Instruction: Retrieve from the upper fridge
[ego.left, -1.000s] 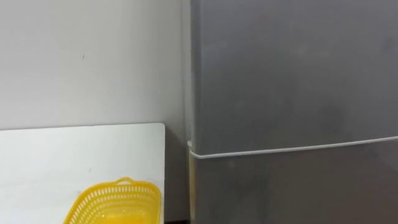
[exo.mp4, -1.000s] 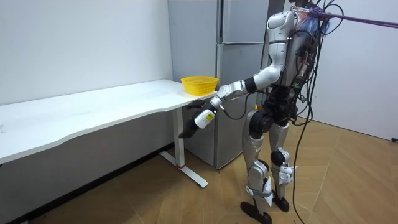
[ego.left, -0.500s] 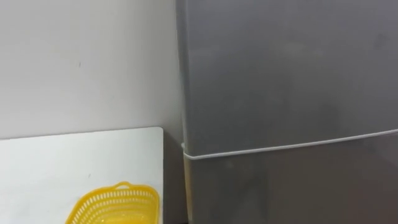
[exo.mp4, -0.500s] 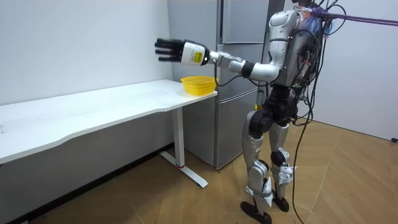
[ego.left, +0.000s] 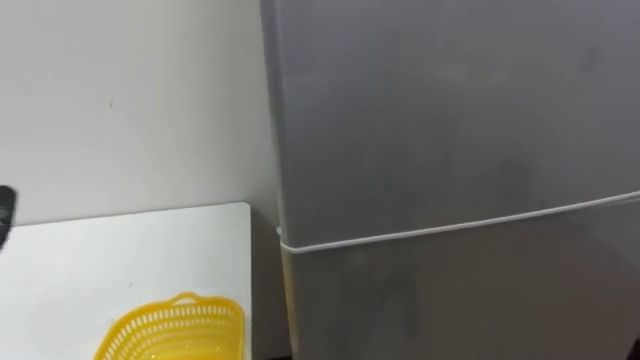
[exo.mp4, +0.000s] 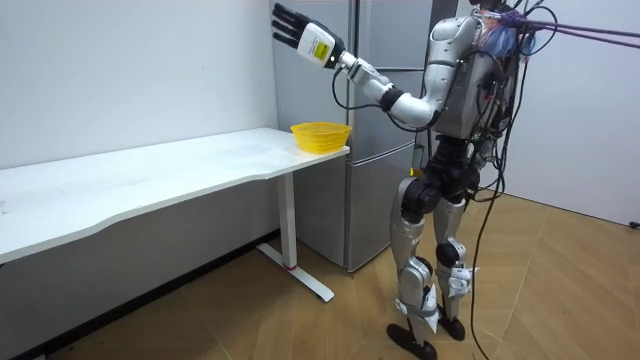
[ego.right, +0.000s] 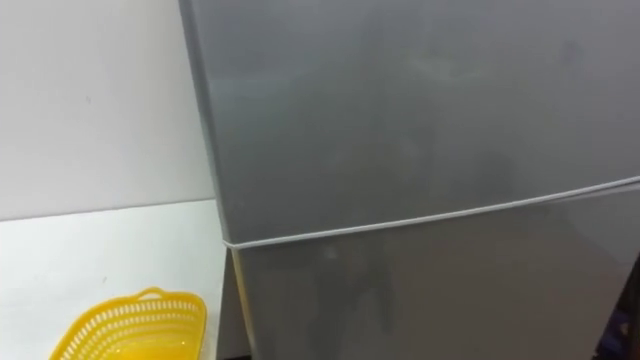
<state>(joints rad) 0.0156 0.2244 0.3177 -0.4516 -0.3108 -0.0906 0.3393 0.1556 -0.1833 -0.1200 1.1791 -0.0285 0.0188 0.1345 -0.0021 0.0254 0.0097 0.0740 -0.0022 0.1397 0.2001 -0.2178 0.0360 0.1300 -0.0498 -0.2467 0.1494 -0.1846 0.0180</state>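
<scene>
Raised from about table height to head height, the robot's left hand (exo.mp4: 298, 28) now points toward 11 o'clock in the room view. The head camera has swung too, so the fridge (ego.left: 450, 150) edge sits further left. Grey and plain-fronted, the fridge takes the eye view from 12 to 5 o'clock. Its upper door (ego.left: 440, 100) and lower door (ego.left: 460, 300) are both closed, with a pale seam between them. A white table (ego.left: 70, 260) runs along a white wall (ego.left: 120, 90) at 9 o'clock. A yellow mesh basket (ego.left: 170, 328) sits at 7 o'clock on the table's fridge end. The robot stands on a wooden floor (exo.mp4: 300, 320), facing the fridge. The hand's fingers are straight and spread in the air, holding nothing. A dark fingertip shows at 9 o'clock on the left eye view's edge.
</scene>
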